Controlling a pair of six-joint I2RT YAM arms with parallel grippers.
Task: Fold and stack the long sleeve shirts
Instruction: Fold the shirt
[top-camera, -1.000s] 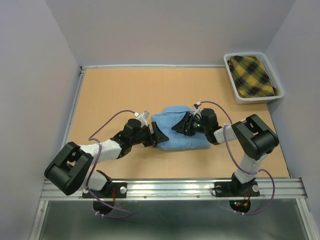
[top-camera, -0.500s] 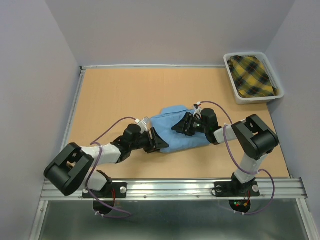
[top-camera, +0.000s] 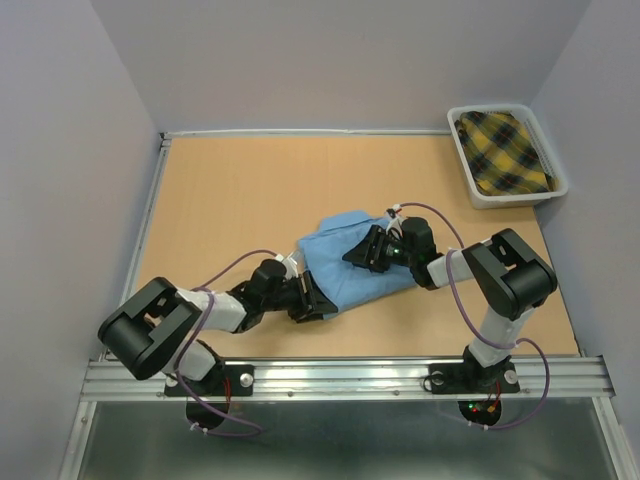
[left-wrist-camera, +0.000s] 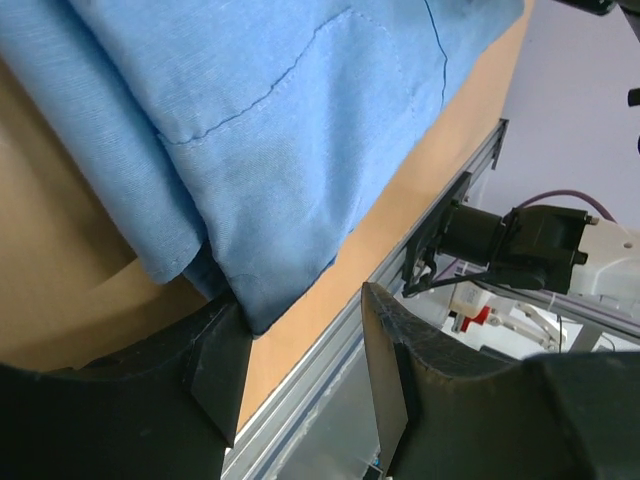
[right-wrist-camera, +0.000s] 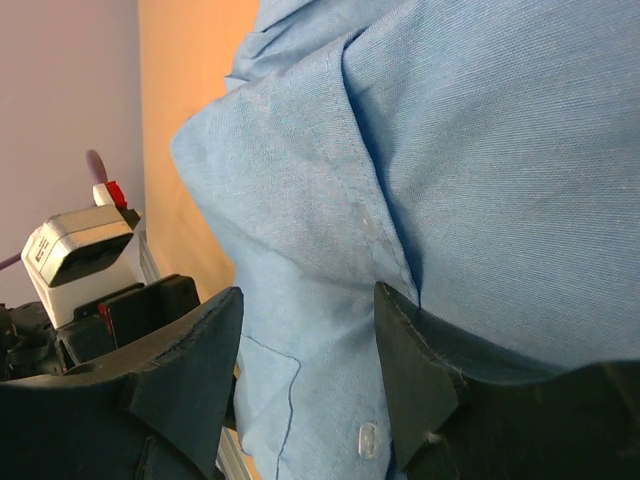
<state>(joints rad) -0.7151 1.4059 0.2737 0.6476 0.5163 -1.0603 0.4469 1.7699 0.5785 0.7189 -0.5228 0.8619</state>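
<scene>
Light blue shirt (top-camera: 352, 275) lies crumpled mid-table (top-camera: 230, 200), slightly right of centre, collar and sleeves not separable from above. Both arms cover parts of it.

Left gripper (top-camera: 315, 300) is low at the shirt's near-left corner. In the wrist view its jaws are apart, not clamped. The cloth corner touches one finger (left-wrist-camera: 215, 365) and bare table and the rail (top-camera: 350, 375) show in the rest of the gap. Can't tell if any cloth is tucked under that finger.

Right gripper (top-camera: 362, 252) sits on the shirt's far-middle part. In the wrist view its jaws are spread with blue cloth filling the gap and a button (right-wrist-camera: 368, 438) visible. It's not clamped on a fold; the fingertips are both in view, apart.

Bin (top-camera: 462, 150) in the far-right corner holds yellow plaid cloth (top-camera: 505, 150). Garment type unreadable, only partly seen.
</scene>
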